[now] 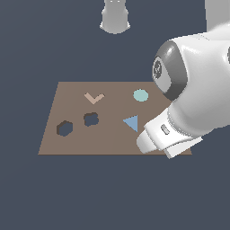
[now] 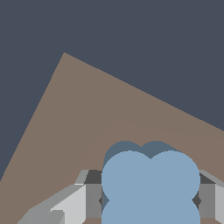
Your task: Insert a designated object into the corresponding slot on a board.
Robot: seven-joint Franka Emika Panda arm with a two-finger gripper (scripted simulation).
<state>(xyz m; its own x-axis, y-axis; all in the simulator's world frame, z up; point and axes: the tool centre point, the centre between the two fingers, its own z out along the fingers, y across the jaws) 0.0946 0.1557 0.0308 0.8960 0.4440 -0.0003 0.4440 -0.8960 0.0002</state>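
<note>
The light blue clover-shaped block (image 2: 151, 183) sits between my gripper's (image 2: 150, 200) two fingers (image 2: 92, 199) in the wrist view. The jaws press on its two sides, and its own shaded side looks dark against the brown board (image 2: 87, 122) below; it hangs above the board. In the exterior view my hand (image 1: 161, 134) hovers over the board's (image 1: 108, 141) corner at the exterior view's right, and the arm hides the fingers and the block. The dark clover-shaped slot (image 1: 91, 119) lies left of centre on the board, well away from my hand.
On the board are a dark hexagonal hole (image 1: 64, 128) beside the slot, a tan chevron mark (image 1: 94, 97), a blue triangle (image 1: 131, 122) close to my hand, and a pale teal disc (image 1: 140, 95). The robot base (image 1: 115, 18) stands behind the board.
</note>
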